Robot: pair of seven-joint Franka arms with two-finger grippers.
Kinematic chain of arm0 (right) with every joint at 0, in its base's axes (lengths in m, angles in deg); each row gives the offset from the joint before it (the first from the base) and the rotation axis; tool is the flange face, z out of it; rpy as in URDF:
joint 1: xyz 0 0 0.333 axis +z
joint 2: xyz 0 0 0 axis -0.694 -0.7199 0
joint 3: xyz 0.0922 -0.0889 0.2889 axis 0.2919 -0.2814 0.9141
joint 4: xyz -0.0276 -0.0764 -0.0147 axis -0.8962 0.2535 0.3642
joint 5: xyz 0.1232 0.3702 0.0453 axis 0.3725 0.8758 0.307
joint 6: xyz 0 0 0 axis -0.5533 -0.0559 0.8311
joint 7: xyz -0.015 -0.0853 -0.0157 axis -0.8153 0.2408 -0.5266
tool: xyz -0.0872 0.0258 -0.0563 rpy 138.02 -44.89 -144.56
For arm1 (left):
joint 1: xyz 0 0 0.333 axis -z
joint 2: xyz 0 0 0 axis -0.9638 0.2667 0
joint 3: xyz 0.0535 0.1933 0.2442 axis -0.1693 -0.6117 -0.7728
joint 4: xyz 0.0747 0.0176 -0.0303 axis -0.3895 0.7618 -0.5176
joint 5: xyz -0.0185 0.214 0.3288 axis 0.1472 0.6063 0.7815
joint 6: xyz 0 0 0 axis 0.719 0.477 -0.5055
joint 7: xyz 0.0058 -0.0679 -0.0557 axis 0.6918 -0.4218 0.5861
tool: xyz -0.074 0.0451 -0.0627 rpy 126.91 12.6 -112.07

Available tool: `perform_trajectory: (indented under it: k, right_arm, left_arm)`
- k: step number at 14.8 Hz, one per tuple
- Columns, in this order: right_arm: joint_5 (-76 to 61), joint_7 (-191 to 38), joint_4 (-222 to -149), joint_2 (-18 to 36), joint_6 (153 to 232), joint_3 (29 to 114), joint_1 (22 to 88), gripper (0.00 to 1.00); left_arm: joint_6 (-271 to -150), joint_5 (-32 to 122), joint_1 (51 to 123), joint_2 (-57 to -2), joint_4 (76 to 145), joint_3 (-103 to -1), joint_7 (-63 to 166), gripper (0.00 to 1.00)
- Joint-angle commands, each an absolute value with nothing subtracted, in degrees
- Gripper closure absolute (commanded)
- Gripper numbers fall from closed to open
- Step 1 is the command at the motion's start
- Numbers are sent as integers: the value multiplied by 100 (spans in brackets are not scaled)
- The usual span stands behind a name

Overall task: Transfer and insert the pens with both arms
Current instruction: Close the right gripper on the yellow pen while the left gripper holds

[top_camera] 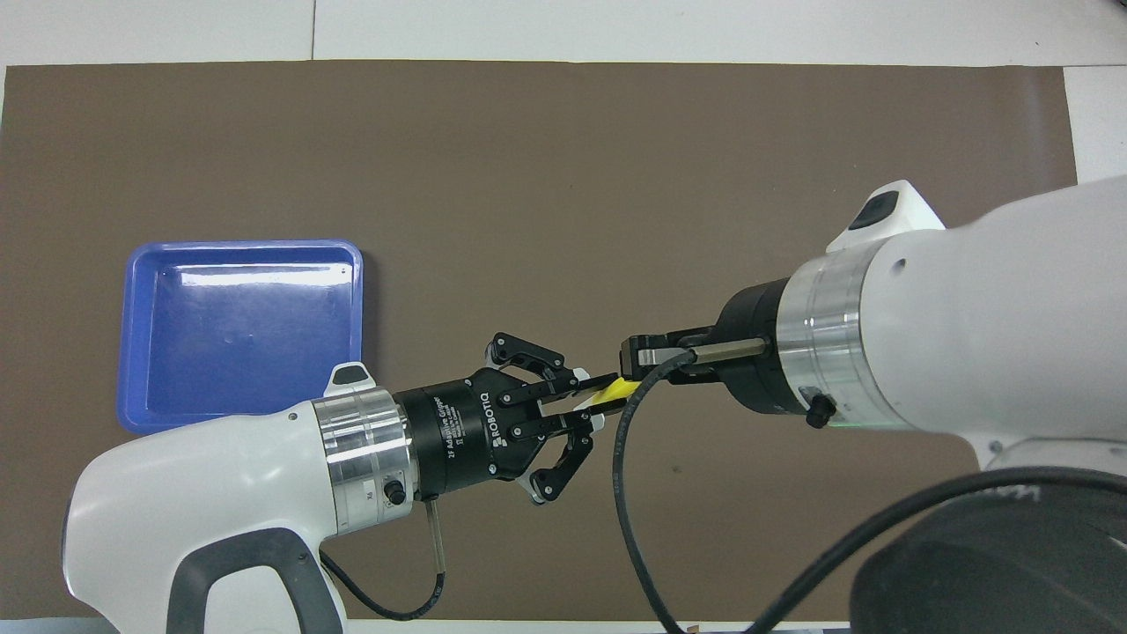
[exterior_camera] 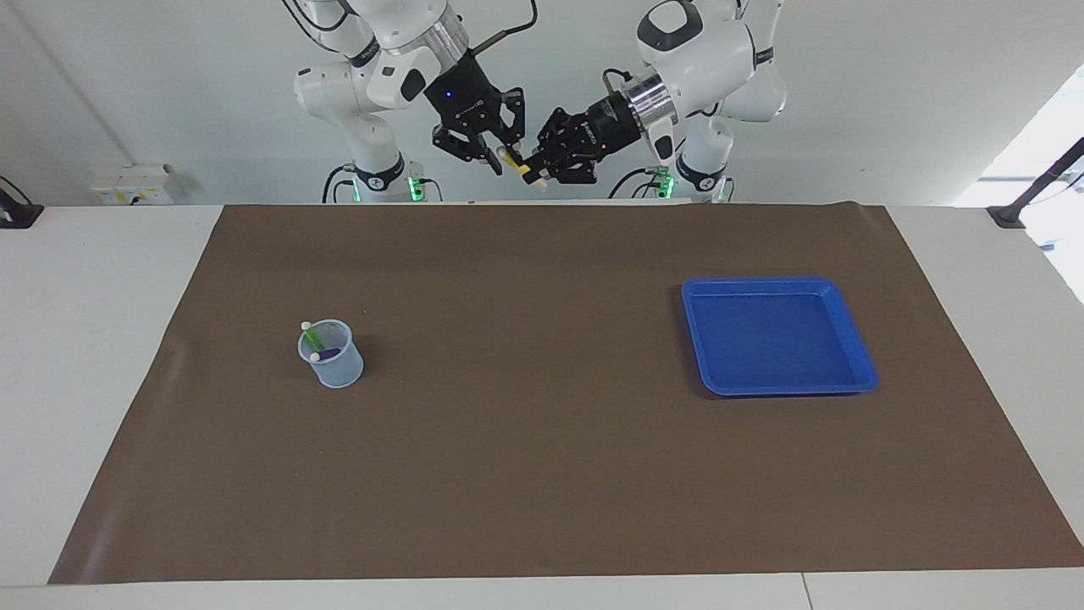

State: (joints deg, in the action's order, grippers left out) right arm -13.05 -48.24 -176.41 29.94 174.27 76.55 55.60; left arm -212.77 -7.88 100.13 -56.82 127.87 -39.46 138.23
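Observation:
The yellow pen is up in the air between both grippers, over the middle of the brown mat; it also shows in the overhead view. My left gripper is shut on its pale end. My right gripper is at the pen's yellow end; its grip is unclear. The green pen and the purple pen stand in a clear cup toward the right arm's end. In the overhead view the right arm hides the cup.
An empty blue tray lies on the brown mat toward the left arm's end. A thin black angled rod stands at the table corner by the left arm's end.

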Motion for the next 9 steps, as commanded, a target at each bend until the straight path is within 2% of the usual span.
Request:
perform_trajectory:
  k: [1, 5, 6, 7, 9]
  right_arm:
    - [-1382, -4761, -17688, 3033, 17475, 7685, 5520, 100]
    - [-1399, -4866, -17697, 3016, 17466, 7676, 5442, 100]
    - [-1399, -4971, -17697, 3016, 17466, 7668, 5406, 100]
    - [-1399, -5076, -17714, 3016, 17466, 7659, 5319, 100]
    - [-1574, -5104, -17776, 3042, 17483, 7650, 5195, 100]
  left_arm:
    - [-21476, -910, 10134, -5847, 12954, -4015, 13915, 100]
    - [-21477, -910, 10134, -5847, 12954, -4024, 13923, 100]
    - [-21477, -910, 10134, -5838, 12954, -4015, 13923, 30]
    - [-21477, -910, 10134, -5838, 12954, -4015, 13923, 0]
    - [-21477, -910, 10134, -5838, 12954, -4015, 13932, 0]
